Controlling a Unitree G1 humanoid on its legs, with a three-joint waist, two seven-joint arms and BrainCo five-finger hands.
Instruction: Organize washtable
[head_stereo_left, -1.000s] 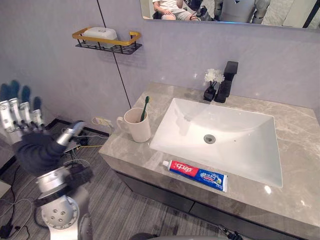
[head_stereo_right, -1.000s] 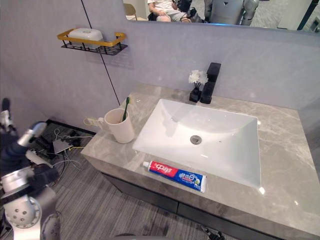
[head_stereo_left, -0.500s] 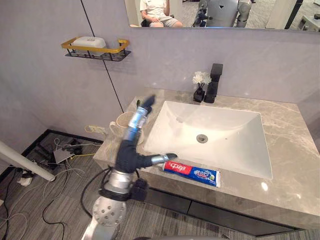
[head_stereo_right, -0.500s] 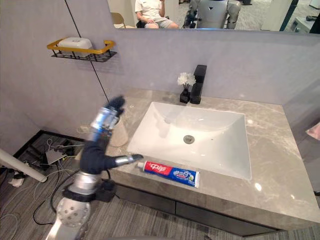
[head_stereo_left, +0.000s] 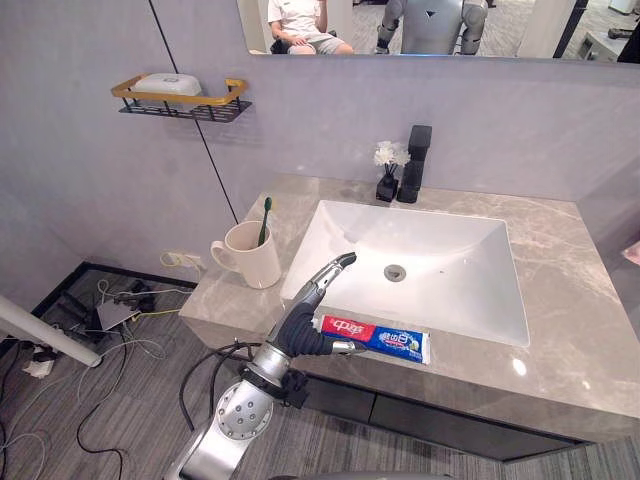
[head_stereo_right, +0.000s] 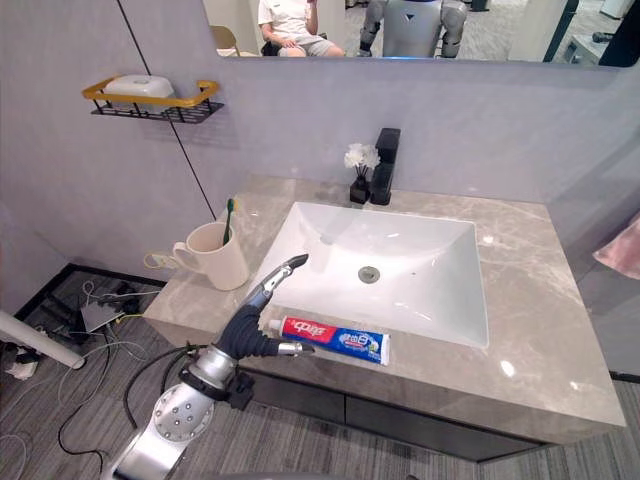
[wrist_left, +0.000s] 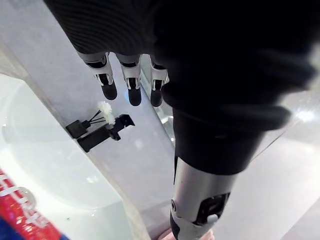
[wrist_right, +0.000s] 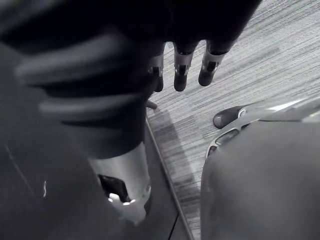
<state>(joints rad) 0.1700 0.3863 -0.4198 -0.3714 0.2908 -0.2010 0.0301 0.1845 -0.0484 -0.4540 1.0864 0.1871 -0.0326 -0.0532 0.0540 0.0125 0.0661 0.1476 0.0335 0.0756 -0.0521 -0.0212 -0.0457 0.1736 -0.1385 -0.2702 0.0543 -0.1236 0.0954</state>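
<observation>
Nearest of all, the left hand (head_stereo_left: 303, 327) hangs at the front edge of the grey marble countertop (head_stereo_left: 560, 340), just in front of the white basin (head_stereo_left: 460, 260). Its fingers (head_stereo_left: 330, 275) are straight and spread, dark tips reaching over the basin's front-left rim, holding nothing. The thumb (head_stereo_left: 345, 347) sticks out sideways at the near end of the toothpaste tube (head_stereo_left: 385, 339); whether it touches I cannot tell. The red-and-blue tube lies flat along the basin's front rim, on the strip of counter there.

The right hand (wrist_right: 182, 70) shows in its wrist view above striped grey floor, fingers loose and straight, empty.

Left of the basin stands a cream mug (head_stereo_left: 250, 265), a green toothbrush (head_stereo_left: 264, 218) upright inside it. Behind the basin's back rim sits the black faucet (head_stereo_left: 415, 165), and just beside it a small dark vase of white flowers (head_stereo_left: 386, 178). Farther back and left of the basin, a wall shelf (head_stereo_left: 180, 100) carries a soap dish (head_stereo_left: 167, 84). Above the basin, the mirror (head_stereo_left: 520, 25) reflects a seated person (head_stereo_left: 298, 22).
</observation>
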